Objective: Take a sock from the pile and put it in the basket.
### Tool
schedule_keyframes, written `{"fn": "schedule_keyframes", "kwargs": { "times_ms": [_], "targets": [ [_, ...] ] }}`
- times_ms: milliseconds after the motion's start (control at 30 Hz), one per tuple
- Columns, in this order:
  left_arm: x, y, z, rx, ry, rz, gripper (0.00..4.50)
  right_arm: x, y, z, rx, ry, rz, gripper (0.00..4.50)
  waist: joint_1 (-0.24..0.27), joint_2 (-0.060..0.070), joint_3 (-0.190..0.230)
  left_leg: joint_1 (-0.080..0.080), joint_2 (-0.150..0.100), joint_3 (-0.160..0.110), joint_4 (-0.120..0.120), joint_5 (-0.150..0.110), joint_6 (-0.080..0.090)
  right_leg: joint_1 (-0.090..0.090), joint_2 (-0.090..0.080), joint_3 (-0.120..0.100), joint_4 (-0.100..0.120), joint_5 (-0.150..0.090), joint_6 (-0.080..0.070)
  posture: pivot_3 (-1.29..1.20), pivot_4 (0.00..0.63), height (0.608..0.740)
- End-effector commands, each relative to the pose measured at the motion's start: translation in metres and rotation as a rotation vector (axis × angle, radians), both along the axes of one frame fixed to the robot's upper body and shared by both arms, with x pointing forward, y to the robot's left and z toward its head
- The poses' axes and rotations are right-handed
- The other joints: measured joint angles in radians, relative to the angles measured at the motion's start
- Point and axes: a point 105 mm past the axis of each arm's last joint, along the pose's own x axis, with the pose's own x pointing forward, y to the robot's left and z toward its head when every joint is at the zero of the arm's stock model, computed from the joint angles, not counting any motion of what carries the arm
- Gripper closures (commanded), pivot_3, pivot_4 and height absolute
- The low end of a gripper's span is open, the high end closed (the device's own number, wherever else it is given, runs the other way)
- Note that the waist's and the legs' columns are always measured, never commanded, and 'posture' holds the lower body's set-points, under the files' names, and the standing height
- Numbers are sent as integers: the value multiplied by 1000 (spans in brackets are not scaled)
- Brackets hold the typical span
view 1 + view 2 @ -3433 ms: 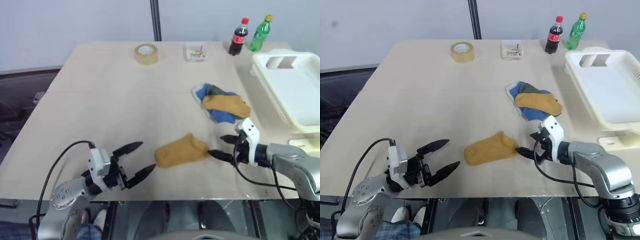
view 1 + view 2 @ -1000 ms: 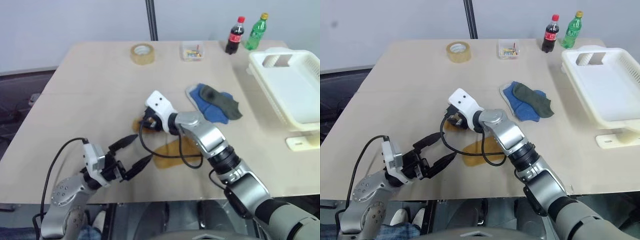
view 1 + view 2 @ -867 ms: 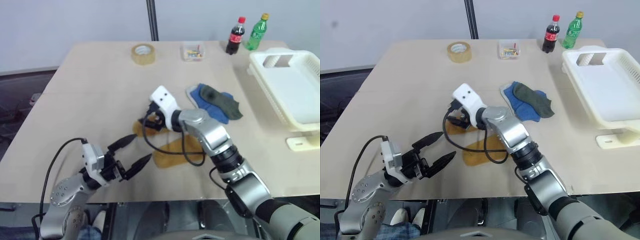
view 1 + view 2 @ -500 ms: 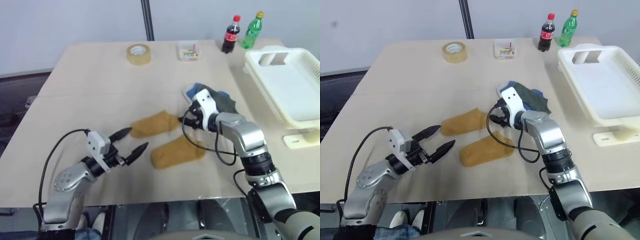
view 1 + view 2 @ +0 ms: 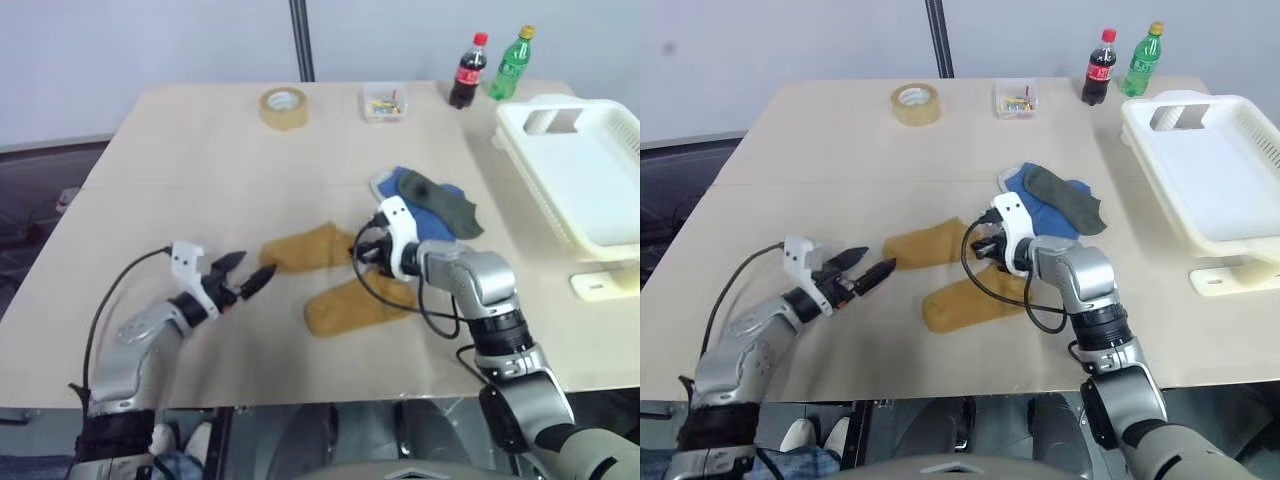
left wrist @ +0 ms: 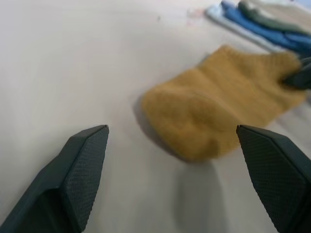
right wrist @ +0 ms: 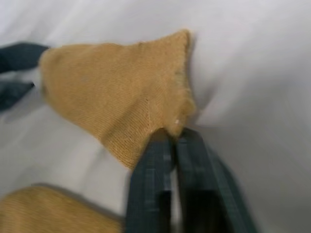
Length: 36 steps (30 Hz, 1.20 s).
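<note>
Beige tabletop [image 5: 200, 160] in the head views: mustard sock [image 5: 305, 247] lies flat mid-table w/ a 2nd yellow sock [image 5: 355, 302] just in front, blue + grey-green pile [image 5: 430, 200] behind to the right, basket [image 5: 590, 190] at the far right edge, well apart; right gripper [image 5: 358, 250] sits at the sock's cuff end, left gripper [image 5: 248, 275] near its toe, apart from it. Left wrist view: fingers [image 6: 80, 170] spread wide, nothing between, sock's rounded knit toe [image 6: 194, 116] lying ahead of them. Right wrist view: jaws clenched on the cuff edge of the sock [image 7: 112, 92], floppy fabric lying flat, a small fold at the pinch.
</note>
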Motion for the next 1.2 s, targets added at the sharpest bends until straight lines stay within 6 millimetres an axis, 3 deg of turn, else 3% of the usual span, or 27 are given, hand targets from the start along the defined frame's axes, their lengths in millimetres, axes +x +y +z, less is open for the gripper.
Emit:
{"fn": "schedule_keyframes", "kwargs": {
  "times_ms": [33, 233, 267, 333, 433, 600, 633, 833, 967, 1100, 1200],
  "targets": [
    [-5, -7, -25, 55, 168, -35, 0, 2, 3, 6, 7, -46, 6, 4428, 0, 1, 0, 0, 0, 0, 0, 0, 0, 0, 0, 0, 0, 0, 0, 0, 150, 738],
    [-10, -21, -26, -43, 289, -113, 0, 1, 6, 8, 12, -66, 4, 4428, 4, 3, -3, 2, 0, 0, 0, 0, -1, 1, 0, 0, 0, 0, 0, 0, 150, 738],
    [-12, -22, -27, -61, 317, -121, 401, 1, 6, 7, 11, -69, 1, 4500, 4, 4, -3, 2, 0, 0, 0, 0, -1, 2, 0, 0, 0, 0, 0, 0, 150, 738],
    [-16, -24, -26, -91, 361, -145, 734, 1, 5, 7, 9, -75, -3, 4500, 3, 4, -3, 2, 0, 0, 0, 0, -1, 2, -1, 0, 0, 0, 0, 0, 150, 738],
    [-23, -29, -26, -84, 399, -188, 1954, 0, 5, 6, 7, -79, -4, 4500, 2, 4, -3, 2, 0, 0, 0, 0, -1, 2, -1, 1, 0, 0, 0, 0, 150, 738],
    [-18, -31, -25, -99, 401, -163, 4236, 0, 4, 7, 5, -93, -10, 4500, 3, 3, -3, 2, 0, 0, 0, 0, -1, 1, -1, 0, 0, 0, 0, 0, 150, 738],
    [-16, -31, -23, -106, 396, -156, 4471, 0, 4, 8, 5, -97, -10, 4500, 4, 3, -3, 2, 0, 0, 0, 0, -1, 1, -1, 0, 0, 0, 0, 0, 150, 738],
    [-15, -26, -14, -162, 347, -108, 4471, -5, -4, 16, -3, -130, -9, 4500, 6, 3, -3, 1, 0, 0, 0, 1, -1, 1, -2, 0, -1, 0, 0, 0, 150, 738],
    [-35, -41, 4, -216, 265, -206, 4471, -19, -17, 35, 15, -158, -13, 4500, 4, 3, -3, -1, 0, 0, -1, 0, -1, 0, -4, 1, -1, 0, 0, 0, 150, 738],
    [-65, -66, 36, -347, 133, -295, 4471, -49, -49, 49, -19, -173, -12, 4500, 6, 2, -2, -3, 0, 0, -2, 1, -2, -2, -7, 1, -2, 0, 0, 0, 150, 738],
    [-89, -79, 39, -366, 135, -340, 4471, -65, -69, 52, -63, -164, -34, 4500, 10, 2, -2, -4, 0, -1, -1, 0, -1, -1, -8, 2, -3, 0, 0, 0, 150, 738]
  ]
}}
